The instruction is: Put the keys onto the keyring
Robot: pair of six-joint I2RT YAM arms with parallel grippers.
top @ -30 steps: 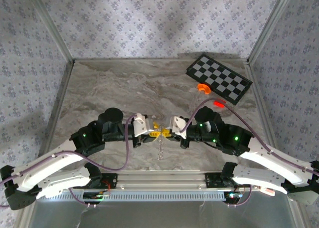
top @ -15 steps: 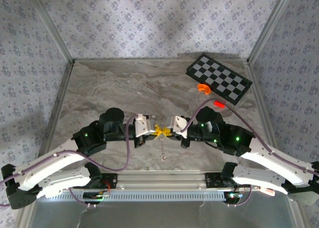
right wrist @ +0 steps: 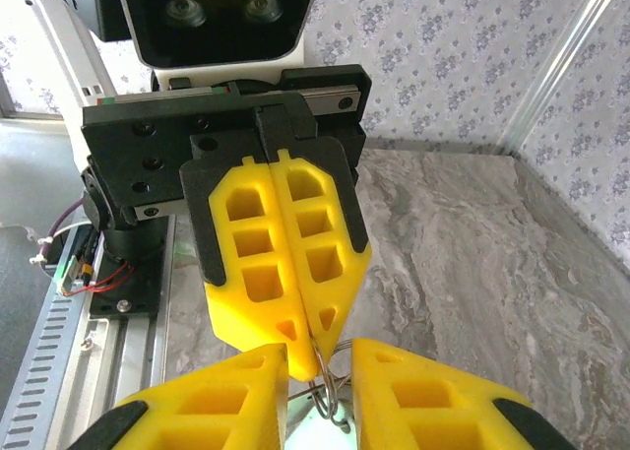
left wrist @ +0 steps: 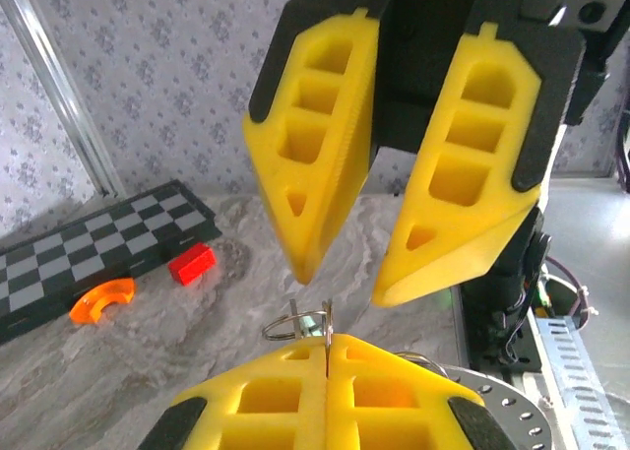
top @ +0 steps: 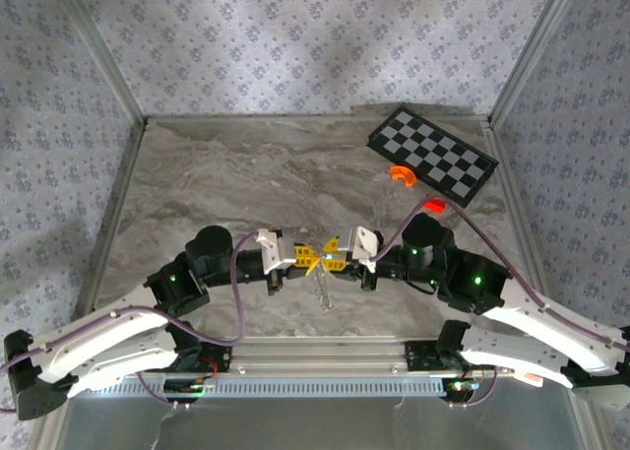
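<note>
- Now that the right end effector (top: 335, 256) has let go, its yellow fingers (left wrist: 463, 174) stand parted where a second ago they were clenched tip to tip against the left one.
- The left end effector (top: 305, 258) is clenched on the keyring (left wrist: 293, 324). The wire loop is pinched at its fingertips and the fine chain (top: 322, 292) dangles toward the worktop (top: 217, 174).
- Over that second the left fingertips have barely moved and the right wrist has backed off a little. The chain hangs in about the same place, above the middle of the near edge.
- I read this as the ring now resting with the left side alone, which frees the right to go for a key.
- Whether any of the keys already hang on the ring is too small for me to tell.
- The right fingertips are just beside the loop, one on each side, so backing out crookedly could snag the wire or tug it from the left grip.
- Toward the far right corner lies a checkerboard (top: 433, 155). An orange curved piece (top: 401, 174) touches its near edge and a small red block (top: 433, 206) sits just off it.
- Those three are well apart from the ring and block nothing here. The right arm's cable runs close to the red block.
</note>
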